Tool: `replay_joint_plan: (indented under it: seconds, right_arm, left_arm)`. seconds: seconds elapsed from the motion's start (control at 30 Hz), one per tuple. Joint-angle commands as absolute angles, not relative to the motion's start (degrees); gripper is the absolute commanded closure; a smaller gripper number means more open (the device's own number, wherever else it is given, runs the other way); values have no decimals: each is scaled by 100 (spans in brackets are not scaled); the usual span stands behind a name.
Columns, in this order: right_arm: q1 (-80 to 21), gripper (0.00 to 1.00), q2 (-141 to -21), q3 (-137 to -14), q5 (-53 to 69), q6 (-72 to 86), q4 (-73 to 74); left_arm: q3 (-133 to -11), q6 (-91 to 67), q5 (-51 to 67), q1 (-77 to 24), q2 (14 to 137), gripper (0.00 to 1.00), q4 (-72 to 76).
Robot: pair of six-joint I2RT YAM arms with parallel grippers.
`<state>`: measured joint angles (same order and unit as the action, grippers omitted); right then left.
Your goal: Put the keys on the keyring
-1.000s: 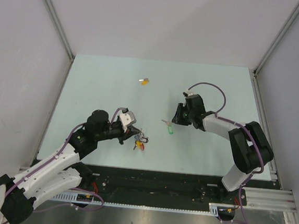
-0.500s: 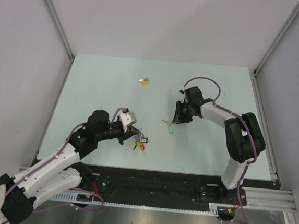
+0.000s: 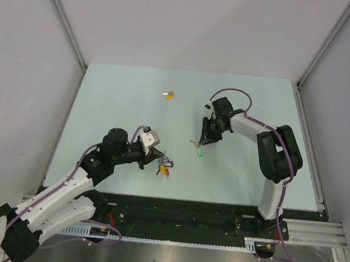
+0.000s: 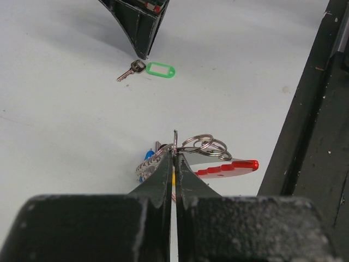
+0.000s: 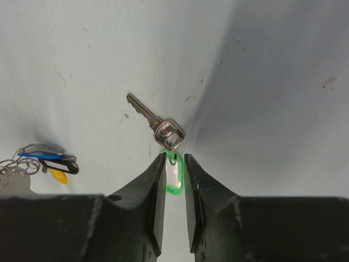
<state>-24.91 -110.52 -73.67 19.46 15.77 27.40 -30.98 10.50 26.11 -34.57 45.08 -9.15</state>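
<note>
On the bench [image 3: 104,100], our left tool [image 4: 175,158] is clamped shut on a wire ring of the keyring [image 4: 207,150], toward the front edge. Our right tool [image 5: 174,158] stands tip-down at mid-bench, its jaws narrow and straddling the tag of the green-headed key [image 5: 158,121]. We cannot tell whether they pinch it. That key's long axis leads out from the jaws, blade slanting away, and the right arm is nearer. Only the overhead view shows the yellow-headed key [image 3: 169,95], well apart at the back. Only the right wrist view shows the straddle.
</note>
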Motion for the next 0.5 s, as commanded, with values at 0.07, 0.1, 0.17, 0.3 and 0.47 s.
replay_joint_plan:
  seconds: [0.07,0.1,0.17,0.3,0.47]
  right_arm:
    - [-2496,77,-11232,-7690,2083,1494,2953]
    - [-2487,78,-11250,-7699,2083,1494,2971]
    - [-2496,79,-11276,-7717,2083,1503,2979]
    - [-2514,80,-11329,-7726,2074,1485,3006]
    - [-2522,81,-11382,-7734,2127,1485,2997]
  left_arm:
    - [-3393,1028,2690,-3428,4403,100,-800]
    - [-3393,1028,2689,-3436,4395,100,-817]
    - [-3393,1020,2698,-3428,4395,99,-826]
    - [-3401,1011,2698,-3428,4386,100,-826]
    - [-3410,1028,2698,-3428,4368,100,-844]
